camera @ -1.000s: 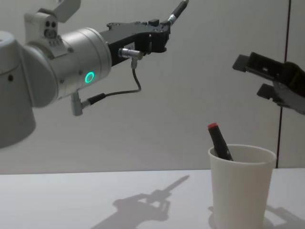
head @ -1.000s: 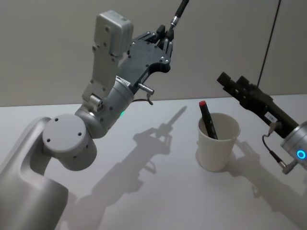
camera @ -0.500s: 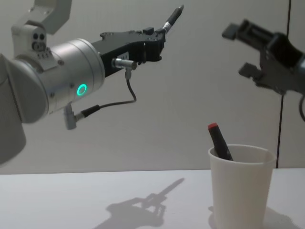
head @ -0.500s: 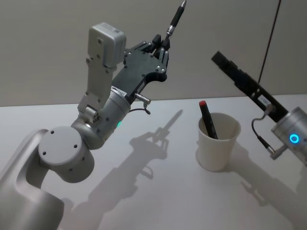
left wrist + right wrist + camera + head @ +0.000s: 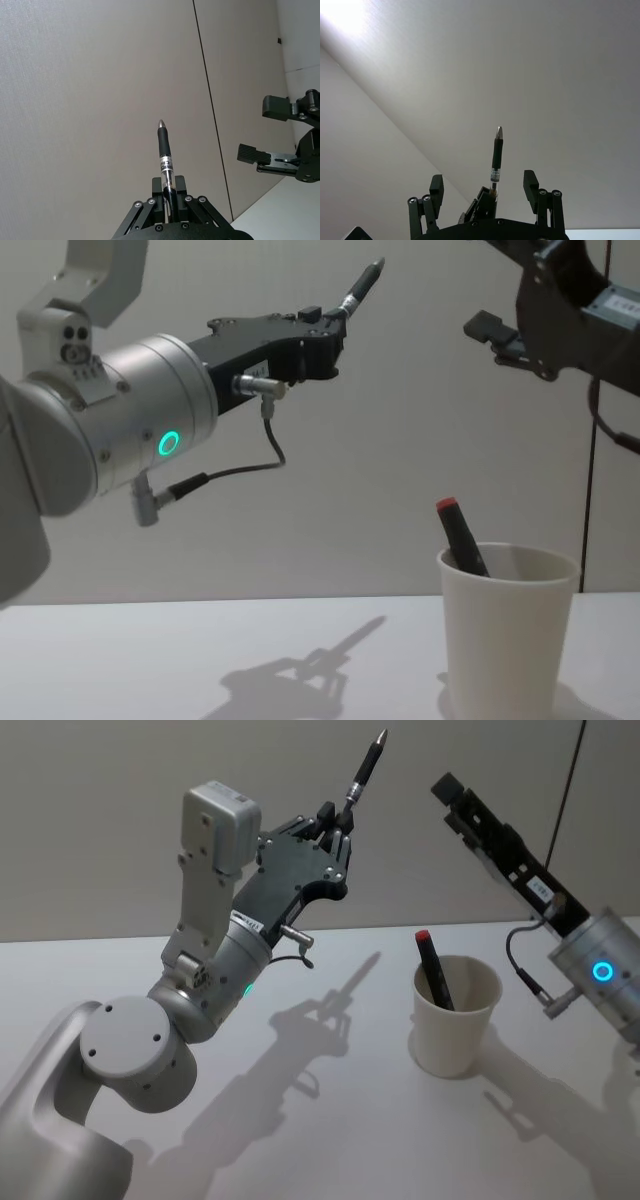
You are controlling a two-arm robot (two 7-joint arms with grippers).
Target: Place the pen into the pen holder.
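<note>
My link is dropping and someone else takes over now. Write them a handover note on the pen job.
The left pincer is shut on the black pen, held high, tip up, left of the paper cup.
The right pincer is open, raised, facing the pen but apart from it.
The cup stands on the table with a red-capped pen leaning inside.
Done: black pen lifted. Left: get it into the cup, perhaps via the right pincer.
</note>
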